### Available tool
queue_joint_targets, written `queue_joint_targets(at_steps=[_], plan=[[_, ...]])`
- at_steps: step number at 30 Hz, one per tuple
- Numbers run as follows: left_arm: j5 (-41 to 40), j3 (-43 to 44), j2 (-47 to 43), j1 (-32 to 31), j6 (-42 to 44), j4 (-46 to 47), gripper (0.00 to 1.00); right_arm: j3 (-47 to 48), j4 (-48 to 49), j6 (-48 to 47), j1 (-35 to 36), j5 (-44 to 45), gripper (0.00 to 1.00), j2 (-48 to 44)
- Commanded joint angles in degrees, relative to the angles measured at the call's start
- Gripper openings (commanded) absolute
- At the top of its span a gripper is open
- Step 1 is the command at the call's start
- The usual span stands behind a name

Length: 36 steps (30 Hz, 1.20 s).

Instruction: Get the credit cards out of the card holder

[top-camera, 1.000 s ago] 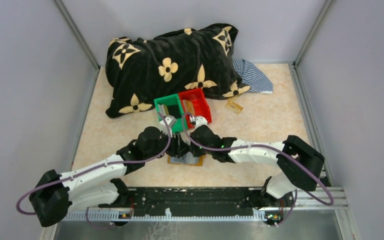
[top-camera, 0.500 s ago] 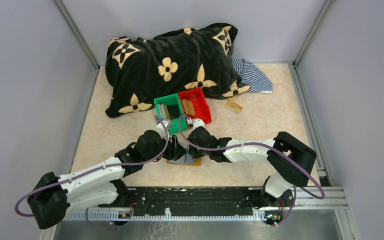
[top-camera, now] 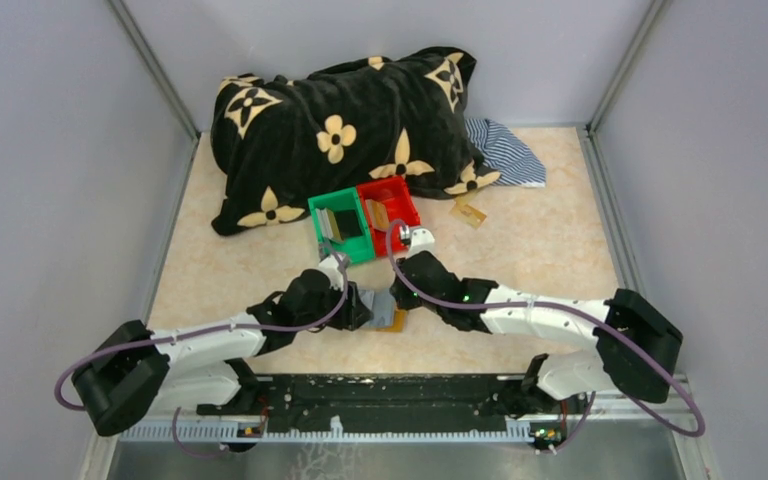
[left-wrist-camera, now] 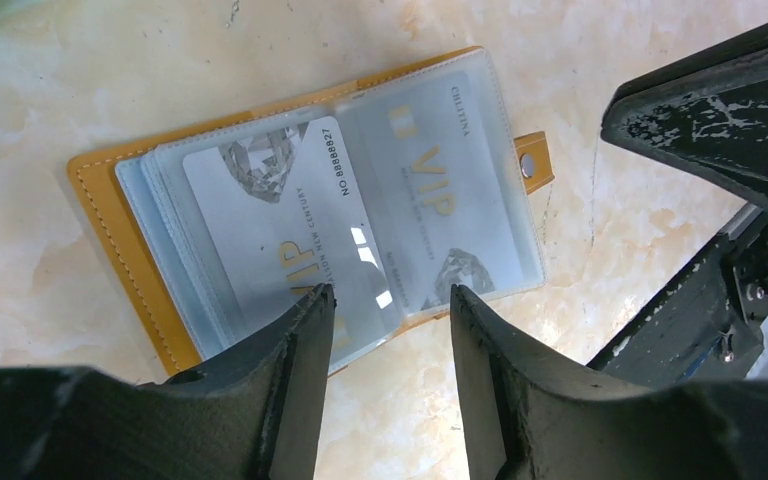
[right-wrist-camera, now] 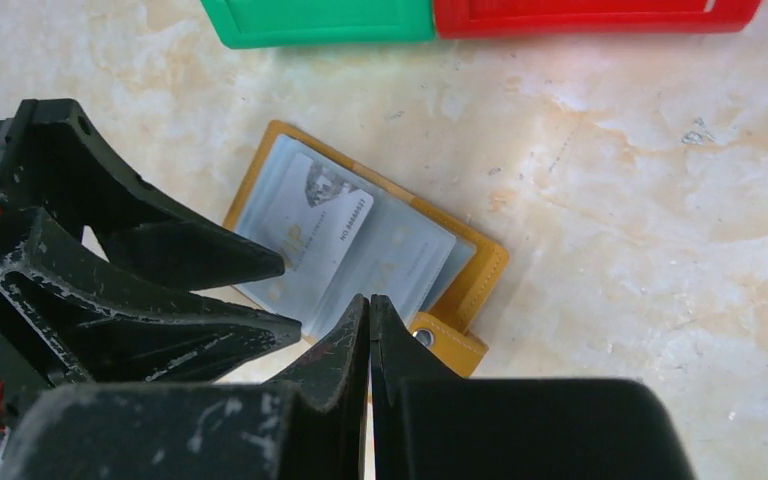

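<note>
We find the card holder lying open on the table, just in front of the green bin and red bin, with its credit cards still inside the clear sleeves. The left gripper hangs over the holder's edge, jaws apart with nothing between them; the right gripper is pinched closed on nothing beside the strap tab. From above both arms hide much of the holder, and a black flowered blanket and a striped cloth lie behind the bins.
</note>
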Motion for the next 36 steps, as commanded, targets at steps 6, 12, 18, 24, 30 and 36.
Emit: queue_joint_targets(at_steps=[6,12,18,24,30,36], plan=[[-2.0,-0.6,-8.4,2.1,0.6,-2.3,0.53,3.1,7.1,0.1,0.8,-4.6,0.06,7.5],[-2.3,-2.4,-10.2,5.0,0.0,-4.6,0.53,2.3,14.0,2.5,0.9,-10.4,0.11,14.8],[2.6,-7.5,-6.7,9.7,-2.1,1.2,0.49,-3.7,21.6,7.3,0.7,-12.0,0.20,16.1],[5.3,-12.0,0.7,11.1,-1.8,11.9,0.44,-7.0,28.4,8.8,-0.4,-14.5,0.35,16.0],[6.7,-10.8,3.8,11.3,-2.3,12.1,0.43,-11.1,37.5,12.3,-2.6,-18.2,0.34,18.1],[7.2,-10.7,5.3,11.3,-2.2,11.0,0.42,-13.8,40.3,13.4,-3.6,-17.9,0.29,16.5]])
